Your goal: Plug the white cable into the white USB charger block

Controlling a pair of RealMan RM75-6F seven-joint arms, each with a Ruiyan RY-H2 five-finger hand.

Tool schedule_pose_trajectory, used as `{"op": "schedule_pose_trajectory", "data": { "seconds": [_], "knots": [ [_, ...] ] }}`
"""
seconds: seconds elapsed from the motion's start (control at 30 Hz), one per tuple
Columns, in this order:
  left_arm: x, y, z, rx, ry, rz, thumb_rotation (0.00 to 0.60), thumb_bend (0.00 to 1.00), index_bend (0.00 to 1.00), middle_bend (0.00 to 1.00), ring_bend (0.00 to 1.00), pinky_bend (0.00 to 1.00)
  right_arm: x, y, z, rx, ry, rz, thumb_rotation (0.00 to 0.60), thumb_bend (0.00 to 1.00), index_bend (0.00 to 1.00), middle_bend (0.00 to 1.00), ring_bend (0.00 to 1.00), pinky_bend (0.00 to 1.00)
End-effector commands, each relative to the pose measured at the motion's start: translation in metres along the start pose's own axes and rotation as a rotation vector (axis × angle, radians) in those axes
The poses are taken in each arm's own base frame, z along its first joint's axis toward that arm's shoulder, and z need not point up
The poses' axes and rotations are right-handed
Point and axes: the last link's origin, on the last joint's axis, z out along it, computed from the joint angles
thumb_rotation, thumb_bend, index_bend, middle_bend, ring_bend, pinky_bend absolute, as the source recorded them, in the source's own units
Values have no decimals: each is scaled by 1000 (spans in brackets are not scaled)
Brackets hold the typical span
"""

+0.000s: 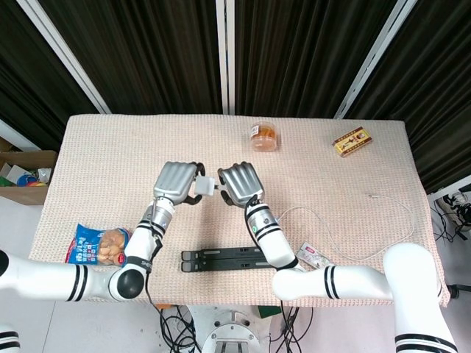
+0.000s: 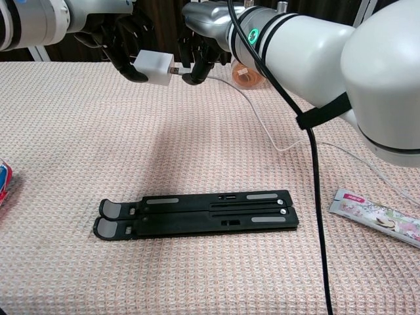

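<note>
1. Right now the left hand [image 2: 121, 36] grips the white USB charger block [image 2: 152, 66] up off the tabletop [image 2: 79, 144], port face turned toward the right hand [image 2: 197, 56].
2. Right hand pinches the plug end of the white cable [image 2: 259, 115]; plug tip sits at the block's port, touching or just in, can't tell how deep.
3. Plug axis & port look roughly in line, horizontal; prob. a straight push toward the block next.
4. Rest of the cable trails slack across the tabletop.
</note>
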Motion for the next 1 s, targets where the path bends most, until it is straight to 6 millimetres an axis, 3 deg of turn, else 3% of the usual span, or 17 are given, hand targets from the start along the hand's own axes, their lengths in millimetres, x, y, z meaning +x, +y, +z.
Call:
{"op": "schedule_pose_trajectory", "data": {
  "seconds": [0.03, 1.0],
  "knots": [
    [0, 2, 0, -5, 0, 1, 600, 350, 506, 444, 747, 1000, -1, -1, 0, 0, -2, -4, 600, 623, 683, 659, 462, 493],
    [-3, 7, 4, 18, -12, 70, 600, 350, 506, 441, 747, 1000, -6, -7, 2, 2, -17, -6, 600, 623, 685, 662, 474, 493]
  ]
}}
